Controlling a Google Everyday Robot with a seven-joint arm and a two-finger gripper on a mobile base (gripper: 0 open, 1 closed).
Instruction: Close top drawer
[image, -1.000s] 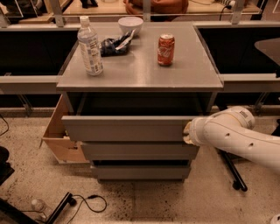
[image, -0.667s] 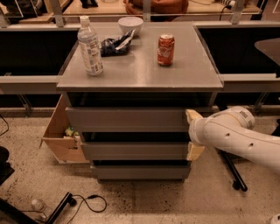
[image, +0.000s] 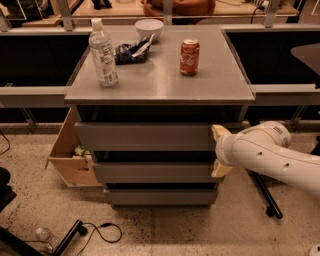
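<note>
The top drawer (image: 145, 136) is the uppermost grey front of the grey cabinet (image: 160, 82). It sits just under the cabinet top with a dark gap above it, and stands partly pulled out of the cabinet. My gripper (image: 217, 150) is at the drawer front's right end, on the white arm (image: 270, 155) that comes in from the right. Its two cream fingers are spread apart, one fingertip (image: 219, 132) against the top drawer front and the other lower, by the middle drawer (image: 152, 171). It holds nothing.
On the cabinet top stand a water bottle (image: 103, 53), a red soda can (image: 189, 50), a white bowl (image: 149, 28) and a dark snack bag (image: 130, 51). A cardboard box (image: 70, 155) leans at the cabinet's left. Cables (image: 100, 232) lie on the floor. A chair leg (image: 265, 195) is at the right.
The top drawer has slid back into the cabinet, from well pulled out to still partly open. My gripper has stayed at the front's right end.
</note>
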